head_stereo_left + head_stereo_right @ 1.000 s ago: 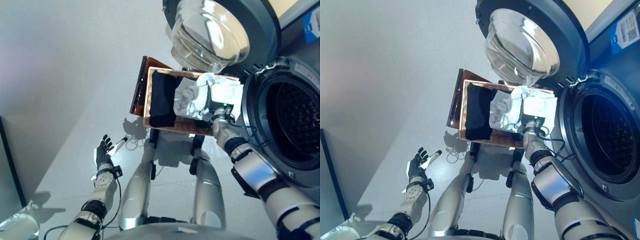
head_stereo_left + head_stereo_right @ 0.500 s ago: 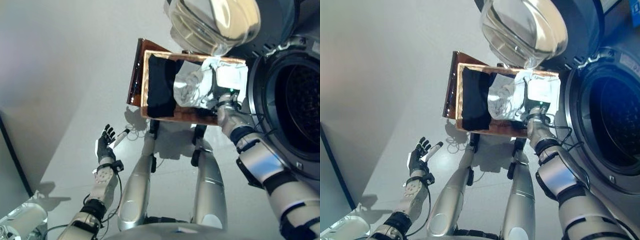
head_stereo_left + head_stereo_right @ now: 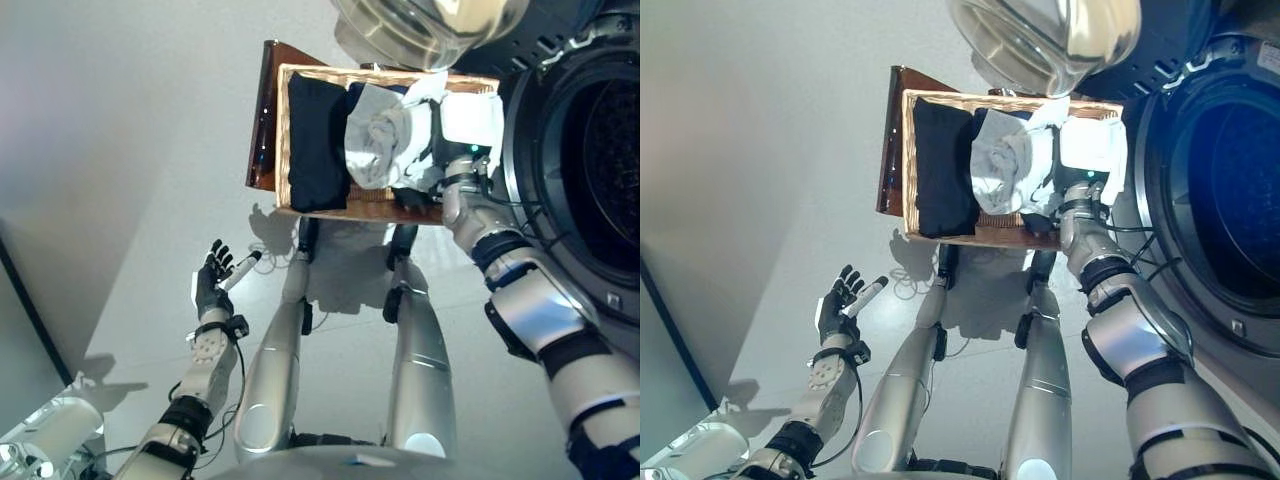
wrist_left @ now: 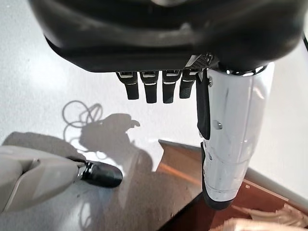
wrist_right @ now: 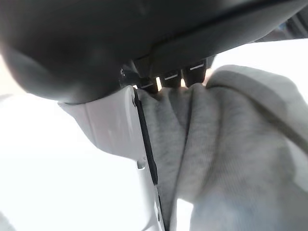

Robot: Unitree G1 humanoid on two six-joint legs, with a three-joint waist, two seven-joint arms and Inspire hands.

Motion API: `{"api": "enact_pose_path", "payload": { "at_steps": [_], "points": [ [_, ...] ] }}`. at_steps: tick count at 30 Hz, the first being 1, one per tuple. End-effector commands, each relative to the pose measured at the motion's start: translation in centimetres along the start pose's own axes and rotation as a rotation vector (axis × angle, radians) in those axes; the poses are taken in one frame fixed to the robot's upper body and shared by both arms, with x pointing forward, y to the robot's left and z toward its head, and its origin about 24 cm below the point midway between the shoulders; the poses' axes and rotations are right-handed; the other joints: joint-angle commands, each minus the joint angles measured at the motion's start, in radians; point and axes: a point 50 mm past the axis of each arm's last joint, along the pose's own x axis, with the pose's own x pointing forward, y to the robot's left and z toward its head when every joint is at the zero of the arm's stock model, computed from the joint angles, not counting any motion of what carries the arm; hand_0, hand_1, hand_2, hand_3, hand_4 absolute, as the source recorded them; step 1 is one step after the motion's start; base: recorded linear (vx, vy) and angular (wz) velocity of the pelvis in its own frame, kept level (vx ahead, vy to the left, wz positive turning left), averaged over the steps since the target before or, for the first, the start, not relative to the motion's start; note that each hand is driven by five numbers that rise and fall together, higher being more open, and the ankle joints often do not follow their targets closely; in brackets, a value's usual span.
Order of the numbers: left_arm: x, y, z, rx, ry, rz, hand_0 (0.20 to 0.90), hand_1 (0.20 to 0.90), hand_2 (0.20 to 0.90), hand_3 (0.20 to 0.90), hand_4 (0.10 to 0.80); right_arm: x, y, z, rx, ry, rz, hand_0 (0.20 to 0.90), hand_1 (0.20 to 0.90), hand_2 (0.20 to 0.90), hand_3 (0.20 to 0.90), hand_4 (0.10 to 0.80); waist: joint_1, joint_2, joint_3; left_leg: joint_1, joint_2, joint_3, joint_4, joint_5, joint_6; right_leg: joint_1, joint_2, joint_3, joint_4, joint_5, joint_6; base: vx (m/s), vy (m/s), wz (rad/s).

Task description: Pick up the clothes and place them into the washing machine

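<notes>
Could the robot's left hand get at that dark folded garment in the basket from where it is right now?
Probably not as things stand. The left hand hangs open low beside the robot, well apart from the basket. Nothing blocks the dark garment; the arm would simply have to swing up and across.

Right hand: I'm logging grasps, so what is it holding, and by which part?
The right hand is only starting to close on a fold of the light grey cloth in the basket; which part of the garment cannot be told. The left hand holds nothing.
</notes>
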Motion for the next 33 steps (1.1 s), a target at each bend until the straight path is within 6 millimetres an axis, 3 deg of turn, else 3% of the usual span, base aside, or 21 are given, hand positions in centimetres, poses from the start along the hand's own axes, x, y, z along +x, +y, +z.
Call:
{"api": "enact_pose_path", "payload": {
  "at_steps": [1,14,21,29,33],
  "points": [
    [0.2,1.9,2.3,0.029,-0.131,0.029,0.900,0.900,0.900,0.900,0.800,0.6,-3.2,-6.9,-0.212,0.249,-0.072,0.200,0.200,0.200,0.200,0.300,0.007,0.030,0.033,0.022,-0.030,0.019,-0.012,0.047,0.032,0.097,-0.069,0.040,-0.127,0.113,0.051,-0.020,-0.002,-0.08],
    [0.2,2.0,2.1,0.034,-0.122,0.043,0.900,0.900,0.900,0.900,0.800,0.9,-3.9,-6.8,-0.188,0.267,-0.132,0.200,0.200,0.200,0.200,0.300,0.008,0.031,0.033,0.045,-0.027,0.021,-0.012,0.047,0.033,0.111,-0.059,0.048,-0.119,0.099,0.045,-0.013,-0.002,0.04],
    [0.3,2.0,2.0,0.042,-0.119,0.048,0.900,0.900,0.900,0.900,0.800,1.1,-3.9,-5.9,-0.085,0.259,-0.182,0.200,0.200,0.200,0.200,0.300,-0.006,0.020,0.033,0.085,-0.018,0.033,-0.012,0.043,0.028,0.159,-0.058,0.039,-0.129,0.102,0.047,0.003,-0.008,-0.04],
    [0.3,3.3,1.0,0.042,-0.070,0.126,0.900,0.900,0.900,0.900,0.800,0.4,-2.8,-2.5,0.299,0.221,-0.231,0.200,0.200,0.200,0.200,0.300,-0.038,-0.006,0.033,0.187,-0.004,0.053,-0.012,0.021,0.024,0.260,-0.049,0.045,-0.146,0.093,0.048,0.018,-0.012,-0.10],
    [-0.1,4.0,0.2,0.046,-0.042,0.149,0.900,0.900,0.900,0.900,0.800,-1.2,-2.3,-0.6,0.517,0.167,-0.258,0.200,0.200,0.200,0.200,0.300,-0.057,-0.014,0.016,0.233,0.003,0.069,-0.012,0.010,0.027,0.296,-0.047,0.047,-0.142,0.081,0.049,0.046,-0.004,-0.07]
  ]
}}
